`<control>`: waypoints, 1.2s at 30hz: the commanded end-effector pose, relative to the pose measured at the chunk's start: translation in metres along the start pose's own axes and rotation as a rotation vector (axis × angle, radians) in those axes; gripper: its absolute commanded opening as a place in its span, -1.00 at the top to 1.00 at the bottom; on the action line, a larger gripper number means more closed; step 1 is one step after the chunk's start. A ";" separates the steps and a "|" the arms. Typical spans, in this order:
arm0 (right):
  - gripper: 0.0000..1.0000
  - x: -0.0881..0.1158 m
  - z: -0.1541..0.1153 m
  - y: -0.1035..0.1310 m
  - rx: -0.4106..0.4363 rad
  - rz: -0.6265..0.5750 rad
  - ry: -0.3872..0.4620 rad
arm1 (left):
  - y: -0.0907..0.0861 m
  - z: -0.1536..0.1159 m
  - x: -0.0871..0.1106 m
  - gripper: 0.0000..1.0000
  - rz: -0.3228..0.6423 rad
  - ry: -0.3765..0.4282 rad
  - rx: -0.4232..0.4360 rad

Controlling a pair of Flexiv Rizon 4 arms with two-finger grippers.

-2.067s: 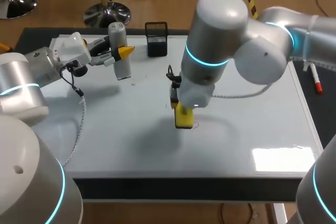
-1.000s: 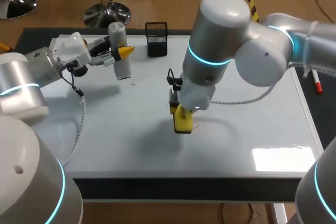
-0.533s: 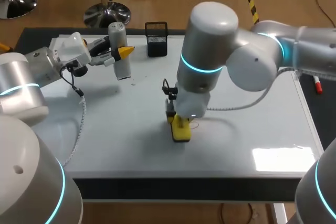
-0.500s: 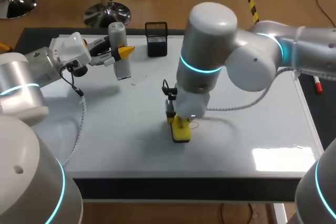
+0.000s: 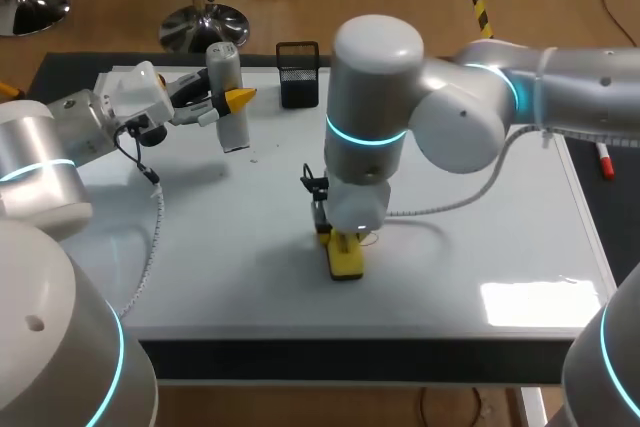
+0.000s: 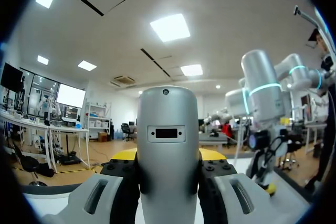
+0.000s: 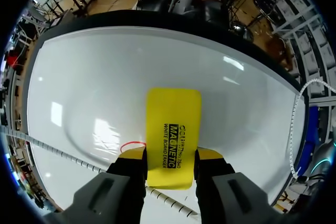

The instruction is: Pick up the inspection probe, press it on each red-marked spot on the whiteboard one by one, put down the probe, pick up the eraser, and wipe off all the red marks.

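Note:
My right gripper (image 5: 343, 245) stands over the middle of the whiteboard (image 5: 480, 247), shut on the yellow eraser (image 5: 347, 263), which presses flat on the board. In the right wrist view the eraser (image 7: 173, 129) sits between both fingers, and a thin red mark (image 7: 131, 145) shows on the whiteboard (image 7: 94, 77) just beside it. The red mark (image 5: 371, 239) also peeks out right of the eraser in the head view. At the back left, my left gripper (image 5: 230, 99) is shut on the grey cylindrical probe (image 5: 235, 132), held off the board. The probe (image 6: 168, 145) fills the left wrist view between the fingers.
A black mesh holder (image 5: 298, 74) stands at the board's far edge. A red marker pen (image 5: 604, 159) lies on the table to the right of the board. A white coiled cable (image 5: 155, 237) hangs from my left arm over the board's left part.
My right arm has come down and brought the eraser onto the board, beside the red mark. The left arm and the probe have not moved.

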State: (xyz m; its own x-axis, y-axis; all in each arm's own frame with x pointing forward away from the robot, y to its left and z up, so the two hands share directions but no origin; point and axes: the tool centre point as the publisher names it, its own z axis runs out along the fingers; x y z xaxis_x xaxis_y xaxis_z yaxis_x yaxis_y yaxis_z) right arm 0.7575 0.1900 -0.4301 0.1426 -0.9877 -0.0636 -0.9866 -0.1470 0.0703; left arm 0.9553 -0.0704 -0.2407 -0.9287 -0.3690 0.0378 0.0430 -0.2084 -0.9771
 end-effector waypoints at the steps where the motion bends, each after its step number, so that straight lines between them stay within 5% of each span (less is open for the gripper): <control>1: 1.00 0.003 0.001 -0.001 -0.001 0.002 0.031 | 0.000 0.001 0.000 1.00 0.001 -0.003 0.001; 36: 1.00 0.083 0.017 0.008 -0.061 0.116 0.085 | 0.000 0.001 0.000 1.00 0.001 -0.003 0.001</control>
State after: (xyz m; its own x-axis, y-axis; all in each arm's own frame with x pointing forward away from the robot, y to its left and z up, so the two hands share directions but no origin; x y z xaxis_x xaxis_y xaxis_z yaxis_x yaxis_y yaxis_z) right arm 0.7608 0.1162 -0.4338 0.0340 -0.9989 0.0327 -0.9901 -0.0292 0.1369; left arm 0.9553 -0.0704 -0.2407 -0.9287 -0.3690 0.0379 0.0430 -0.2084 -0.9771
